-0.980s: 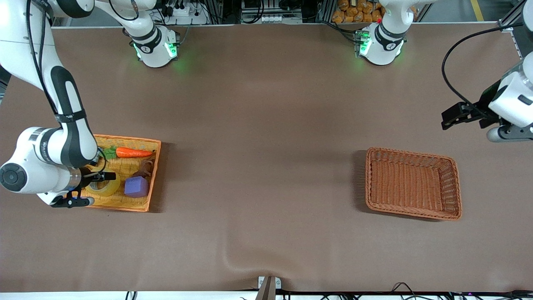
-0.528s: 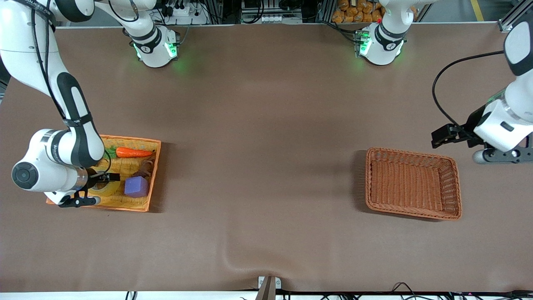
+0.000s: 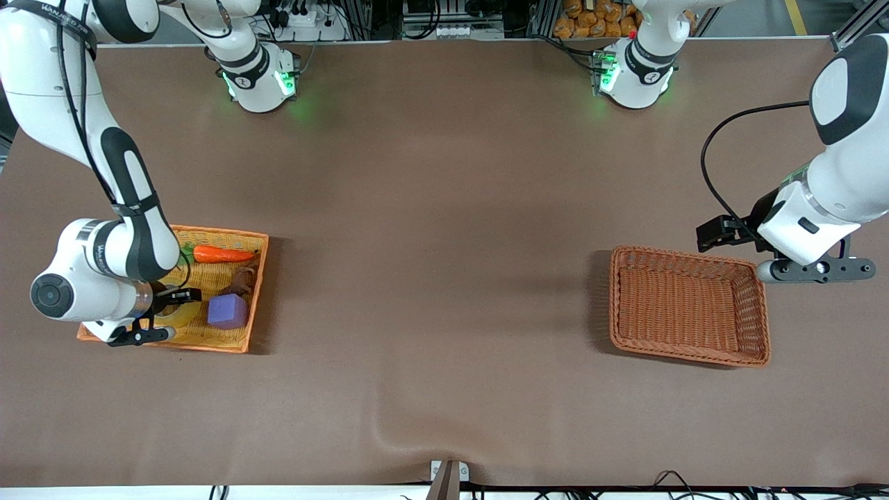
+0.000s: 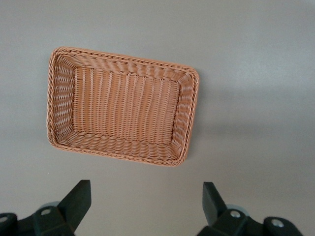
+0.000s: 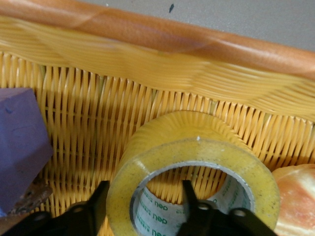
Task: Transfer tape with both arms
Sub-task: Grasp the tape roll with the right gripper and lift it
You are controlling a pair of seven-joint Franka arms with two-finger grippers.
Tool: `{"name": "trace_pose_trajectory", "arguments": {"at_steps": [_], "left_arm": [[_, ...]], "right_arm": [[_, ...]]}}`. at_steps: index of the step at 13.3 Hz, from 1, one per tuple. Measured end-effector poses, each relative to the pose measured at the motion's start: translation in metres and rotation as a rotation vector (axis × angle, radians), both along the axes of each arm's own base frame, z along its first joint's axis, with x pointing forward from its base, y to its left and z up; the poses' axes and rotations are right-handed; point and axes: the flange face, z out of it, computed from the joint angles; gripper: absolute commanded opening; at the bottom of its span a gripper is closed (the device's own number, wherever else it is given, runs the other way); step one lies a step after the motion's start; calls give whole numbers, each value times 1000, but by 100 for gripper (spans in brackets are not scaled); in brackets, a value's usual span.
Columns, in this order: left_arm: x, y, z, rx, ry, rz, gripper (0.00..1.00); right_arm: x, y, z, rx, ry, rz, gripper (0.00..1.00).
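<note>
The tape (image 3: 183,317) is a yellowish roll lying flat in the yellow basket (image 3: 229,346) at the right arm's end of the table. My right gripper (image 3: 170,305) is down in that basket, open. In the right wrist view its jaws (image 5: 145,201) straddle the wall of the tape (image 5: 197,147): one finger stands outside the roll and one inside the grey-white core, with a gap left inside. My left gripper (image 3: 715,232) is open and empty in the air, over the table beside the brown wicker basket (image 3: 615,298). The left wrist view shows its open jaws (image 4: 145,199) and that basket (image 4: 123,59).
The yellow basket (image 5: 147,34) also holds a carrot (image 3: 222,255), a purple cube (image 3: 227,310) (image 5: 17,132), a small brown object (image 3: 242,279) and an orange-tan bread (image 5: 295,196) next to the tape. The brown basket holds nothing.
My right gripper has sunk lower onto the tape in the yellow basket. My left arm has swung in and down to the edge of the brown basket.
</note>
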Motion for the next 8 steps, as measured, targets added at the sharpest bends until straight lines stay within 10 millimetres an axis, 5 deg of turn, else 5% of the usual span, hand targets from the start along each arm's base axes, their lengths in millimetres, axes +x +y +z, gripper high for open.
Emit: {"name": "trace_pose_trajectory", "arguments": {"at_steps": [2, 8], "left_arm": [[1, -1, 0, -1, -6, -1, 100], [-3, 5, 18, 0, -35, 10, 100]], "right_arm": [[0, 3, 0, 4, 0, 9, 1], [3, 7, 2, 6, -7, 17, 3]]}}
